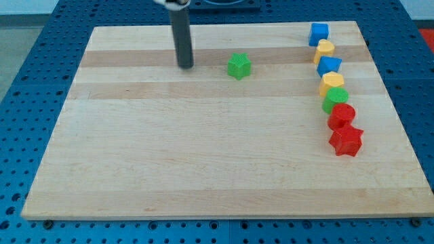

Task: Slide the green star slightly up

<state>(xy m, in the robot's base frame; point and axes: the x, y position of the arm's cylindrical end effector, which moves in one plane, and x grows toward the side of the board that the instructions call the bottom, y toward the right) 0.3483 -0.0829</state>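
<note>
The green star (239, 66) lies on the wooden board (203, 156) near the view's top, a little right of centre. My tip (186, 66) rests on the board to the left of the star, about level with it and clearly apart from it. The dark rod rises straight toward the view's top edge.
A curved column of blocks runs down the view's right side: a blue cube (319, 32), a yellow block (325, 49), a blue block (329, 66), a yellow block (332, 83), a green round block (335, 99), a red round block (342, 116), a red star (346, 140).
</note>
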